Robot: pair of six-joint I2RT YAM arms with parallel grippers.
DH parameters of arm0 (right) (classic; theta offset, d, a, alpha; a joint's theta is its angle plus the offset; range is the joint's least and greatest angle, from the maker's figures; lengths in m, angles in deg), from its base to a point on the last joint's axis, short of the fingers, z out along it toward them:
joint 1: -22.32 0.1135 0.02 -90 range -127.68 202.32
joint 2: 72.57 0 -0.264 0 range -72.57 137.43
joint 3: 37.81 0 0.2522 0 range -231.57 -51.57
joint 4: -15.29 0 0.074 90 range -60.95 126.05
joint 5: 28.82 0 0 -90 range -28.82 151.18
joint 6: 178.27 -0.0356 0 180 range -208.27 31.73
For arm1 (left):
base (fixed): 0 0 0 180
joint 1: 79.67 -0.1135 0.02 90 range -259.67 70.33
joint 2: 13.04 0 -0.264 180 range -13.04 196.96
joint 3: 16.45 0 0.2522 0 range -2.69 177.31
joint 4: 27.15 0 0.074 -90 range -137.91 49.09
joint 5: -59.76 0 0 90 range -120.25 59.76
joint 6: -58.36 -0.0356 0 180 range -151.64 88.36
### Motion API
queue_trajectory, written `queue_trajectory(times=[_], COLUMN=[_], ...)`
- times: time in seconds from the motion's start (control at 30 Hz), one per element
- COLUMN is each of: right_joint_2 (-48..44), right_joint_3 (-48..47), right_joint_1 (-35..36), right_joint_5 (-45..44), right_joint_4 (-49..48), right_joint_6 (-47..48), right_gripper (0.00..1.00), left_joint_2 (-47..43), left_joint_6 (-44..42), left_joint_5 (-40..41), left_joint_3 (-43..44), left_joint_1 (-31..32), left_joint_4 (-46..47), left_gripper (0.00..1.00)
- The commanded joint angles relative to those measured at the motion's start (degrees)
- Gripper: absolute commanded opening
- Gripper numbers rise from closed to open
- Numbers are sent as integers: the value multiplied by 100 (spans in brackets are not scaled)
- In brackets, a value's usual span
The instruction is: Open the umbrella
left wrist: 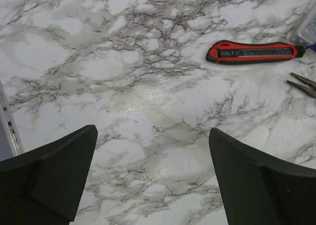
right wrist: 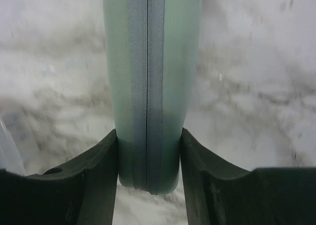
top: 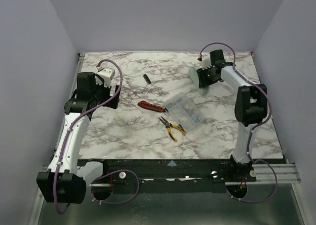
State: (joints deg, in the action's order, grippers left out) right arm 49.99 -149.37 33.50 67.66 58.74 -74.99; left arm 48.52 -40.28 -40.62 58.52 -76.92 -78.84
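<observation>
Marble-patterned tabletop [top: 123,136] is lying between plain grey walls [top: 163,17]. Beyond the clear parts box [top: 183,112], toward the far right corner, the right claw [right wrist: 149,151] is gripping the umbrella [right wrist: 153,62], which is sitting in its mint-green zipped case. Both dark fingers [right wrist: 98,175] are pressing against the sides of the case, jaws roughly half apart. Well left of the box, the left claw [left wrist: 152,133] is hanging over bare marble with jaws spread wide, holding nothing. A red utility knife [left wrist: 254,52] and yellow-handled pliers [top: 171,127] are lying just beside the box, on its left.
</observation>
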Motion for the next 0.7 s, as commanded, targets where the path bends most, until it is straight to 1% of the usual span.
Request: queue_trajectory(times=[0.0,0.07,0.17,0.23,0.3,0.37,0.5,0.67], right_joint_2=[-394,-362,-276,-286,-293,-235,-200,-104], right_joint_3=[955,1104,1217,1306,1316,1227,954,228], right_joint_1=[-741,-1055,-1466,-1596,-1647,-1753,-1995,-2289], right_joint_5=[1497,1856,2136,2081,1898,1841,1647,1464], right_joint_4=[2383,2823,2883,2694,2598,2628,2684,2968], right_joint_6=[774,873,654,548,473,420,463,621], right_gripper=[46,56,64,70,82,89,95,98], left_joint_2=[-100,-109,-86,-46,0,19,48,108], left_joint_6=[-260,-303,-343,-372,-409,-465,-546,-595], left_joint_5=[-873,-1035,-1165,-1210,-1248,-1257,-1231,-1215], left_joint_3=[-179,-228,-247,-184,-130,-91,-41,-27], left_joint_1=[-8,-4,-11,-11,-3,-8,-10,-11], left_joint_4=[-39,-9,40,32,16,-3,5,14], left_gripper=[98,98,98,98,98,98,98,98])
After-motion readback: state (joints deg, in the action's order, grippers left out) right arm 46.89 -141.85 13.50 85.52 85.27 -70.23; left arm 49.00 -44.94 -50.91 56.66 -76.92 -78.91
